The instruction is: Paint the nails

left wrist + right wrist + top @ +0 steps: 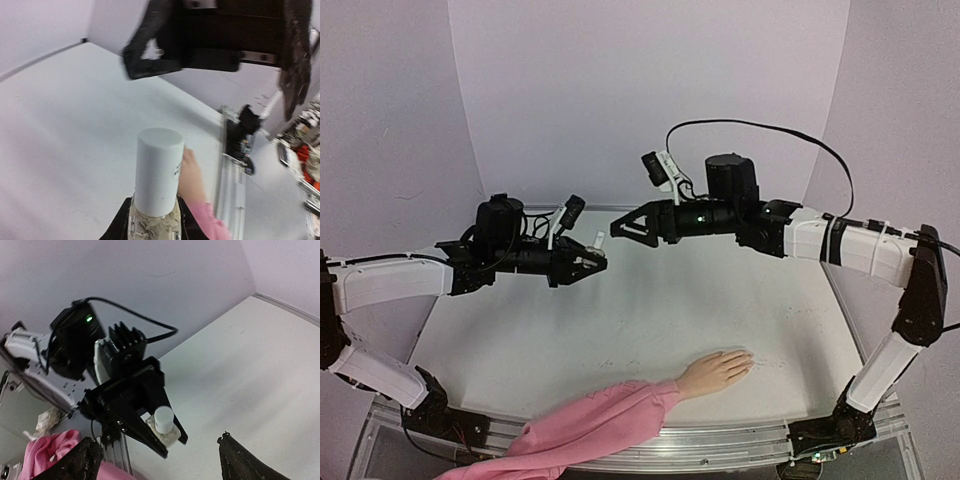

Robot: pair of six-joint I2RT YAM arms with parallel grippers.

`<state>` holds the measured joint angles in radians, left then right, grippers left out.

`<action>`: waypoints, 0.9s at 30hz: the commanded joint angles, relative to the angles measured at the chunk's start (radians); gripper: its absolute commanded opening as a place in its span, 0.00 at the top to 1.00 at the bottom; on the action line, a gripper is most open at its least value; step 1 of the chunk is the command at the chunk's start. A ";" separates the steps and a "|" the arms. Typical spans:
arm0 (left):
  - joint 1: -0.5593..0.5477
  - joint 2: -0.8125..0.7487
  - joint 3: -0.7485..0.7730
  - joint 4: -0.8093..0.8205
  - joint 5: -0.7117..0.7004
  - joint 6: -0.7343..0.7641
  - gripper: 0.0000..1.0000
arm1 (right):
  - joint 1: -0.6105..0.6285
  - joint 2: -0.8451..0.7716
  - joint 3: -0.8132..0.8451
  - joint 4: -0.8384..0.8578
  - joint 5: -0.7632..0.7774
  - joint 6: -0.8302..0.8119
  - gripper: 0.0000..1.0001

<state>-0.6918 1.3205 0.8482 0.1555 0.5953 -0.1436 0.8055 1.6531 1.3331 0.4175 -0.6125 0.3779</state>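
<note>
**A:** How far along are your nails?

**B:** The nails (744,358) look bare. I see no paint on them, though they are too small to be sure. The hand (715,372) lies flat at the near edge of the table (650,310), fingers pointing right. Its pink sleeve (600,425) trails off the front.

**A:** And the bottle?

**B:** The bottle (597,241) is up in the air, well apart from the hand. Your left gripper (599,258) is clamped on its base. It looks closed, and what is inside is hidden.

**A:** The other arm?

**B:** Your right gripper (623,230) hangs near the bottle, facing it, with jaws wide apart and empty. I judge that nothing is painted yet. You have the opening, the dipping and every nail left.
</note>
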 commanded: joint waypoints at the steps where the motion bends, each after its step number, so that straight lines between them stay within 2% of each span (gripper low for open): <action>1: -0.009 -0.018 0.088 0.031 0.478 -0.078 1.00 | 0.019 -0.024 -0.025 0.178 -0.303 -0.051 0.21; 4: -0.014 -0.025 0.097 0.034 0.544 -0.090 1.00 | 0.022 -0.010 -0.038 0.264 -0.346 -0.009 0.32; 7: -0.017 -0.035 0.096 0.036 0.547 -0.095 1.00 | 0.028 0.006 -0.035 0.304 -0.372 0.011 0.41; 17: -0.030 -0.009 0.113 0.042 0.553 -0.104 1.00 | 0.070 0.058 0.011 0.332 -0.396 0.023 0.64; 21: -0.031 -0.013 0.112 0.044 0.553 -0.102 1.00 | 0.080 0.075 0.028 0.350 -0.406 0.041 0.78; 23: -0.031 -0.013 0.111 0.044 0.554 -0.098 1.00 | 0.082 0.083 0.030 0.358 -0.412 0.050 0.79; 27: -0.031 -0.007 0.112 0.044 0.560 -0.093 1.00 | 0.082 0.079 0.024 0.370 -0.395 0.066 0.62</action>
<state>-0.7193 1.3197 0.9108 0.1574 1.1244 -0.2405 0.8825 1.7355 1.3117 0.7013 -0.9871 0.4248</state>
